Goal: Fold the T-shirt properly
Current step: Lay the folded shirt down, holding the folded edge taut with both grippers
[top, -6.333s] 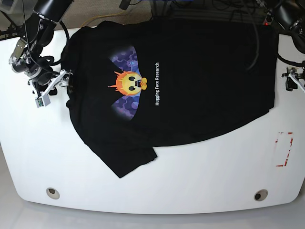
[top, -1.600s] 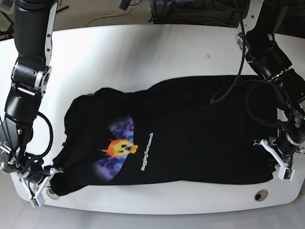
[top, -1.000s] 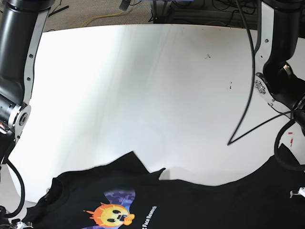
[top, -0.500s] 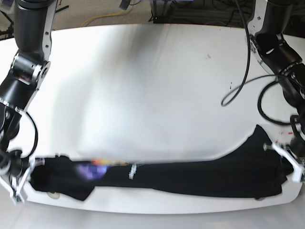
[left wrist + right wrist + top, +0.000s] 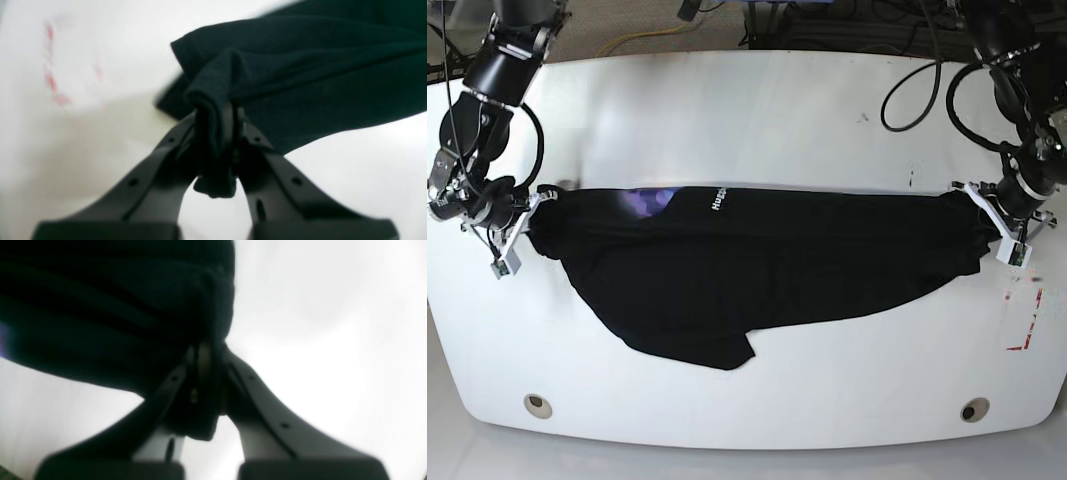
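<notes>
The black T-shirt (image 5: 767, 270) hangs stretched across the middle of the white table (image 5: 757, 120), mostly plain black side up. A strip of the purple print (image 5: 652, 197) and some white lettering (image 5: 719, 198) show along its far edge. One sleeve (image 5: 717, 350) points toward the front. My left gripper (image 5: 985, 215) is shut on the shirt's right end; in the left wrist view the gripper (image 5: 217, 133) pinches a bunched hem (image 5: 213, 96). My right gripper (image 5: 525, 225) is shut on the left end, and the right wrist view shows the gripper (image 5: 206, 366) clamped on dark cloth (image 5: 116, 306).
Red tape marks (image 5: 1027, 320) lie on the table near the right edge, also seen blurred as red marks (image 5: 53, 83) in the left wrist view. Two round holes (image 5: 538, 405) (image 5: 973, 410) sit near the front edge. Cables (image 5: 917, 70) trail at the back right.
Both grippers have carried the shirt from the table's front edge back to the middle. The cloth now lies spread toward the front, plain side up, with the print folded at the far edge.
</notes>
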### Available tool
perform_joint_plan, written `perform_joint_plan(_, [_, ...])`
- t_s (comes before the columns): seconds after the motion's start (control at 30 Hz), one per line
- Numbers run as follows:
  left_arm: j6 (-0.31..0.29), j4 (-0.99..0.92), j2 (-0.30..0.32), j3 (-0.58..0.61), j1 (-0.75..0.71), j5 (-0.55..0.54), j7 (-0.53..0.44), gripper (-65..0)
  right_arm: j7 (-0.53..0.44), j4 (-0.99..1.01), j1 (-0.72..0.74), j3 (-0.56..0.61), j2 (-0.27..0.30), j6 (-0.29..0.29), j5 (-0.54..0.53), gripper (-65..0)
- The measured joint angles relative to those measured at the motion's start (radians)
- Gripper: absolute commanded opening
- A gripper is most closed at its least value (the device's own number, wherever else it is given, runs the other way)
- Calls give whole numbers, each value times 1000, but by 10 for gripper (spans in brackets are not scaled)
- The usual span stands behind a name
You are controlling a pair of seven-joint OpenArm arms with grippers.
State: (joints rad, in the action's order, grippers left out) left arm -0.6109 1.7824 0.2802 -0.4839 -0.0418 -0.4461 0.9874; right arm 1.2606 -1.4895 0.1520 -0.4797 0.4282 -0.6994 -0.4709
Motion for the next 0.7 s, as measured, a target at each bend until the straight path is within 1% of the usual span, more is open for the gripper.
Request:
perform_joint_plan(0.03, [-12,0,0,0,-16,-2,-2,-650,0,0,-16,-1,-2,0,0,-650])
perform_joint_plan(0.13, [-76,0,0,-1,-63,2,-2,-650,-3,0,-57,-3,-3,0,3,-650])
perform_joint_plan(0.17, [-86,0,1,-5,-77,1,-2,-649,-3,0,-66,-3,-2,0,0,-650])
perform_joint_plan(0.27, [-91,1,-2,-43,-127,-3,-10,-646,-14,-2,-106,-10,-1,0,-17,-650])
perform_joint_plan(0.37, [-89,1,2,-60,-165,5,-8,-646,-19,-2,-148,-31,5,0,-70,-650])
perform_joint_plan(0.47, [-95,1,35,-50,-204,-11,-9,-640,-18,-2,-172,-32,10,0,-73,-650])
perform_joint_plan(0.5, [-97,2,47,-50,-212,-13,-11,-625,-19,-2,-177,-32,11,0,-73,-650])
perform_joint_plan(0.53, [-97,2,62,-45,-218,-17,-11,-594,-19,-2,-184,-32,13,-1,-79,-650])
perform_joint_plan(0.6, [-97,2,91,-29,-224,-15,-10,-507,-21,-2,-197,-31,17,0,-84,-650])
perform_joint_plan(0.67, [-97,2,115,-22,-237,-17,-15,-374,-27,-2,-212,-30,18,0,-84,-645])
perform_joint_plan(0.7, [-95,2,132,-20,-247,-15,-17,-299,-26,-2,-222,-30,18,0,-84,-621])
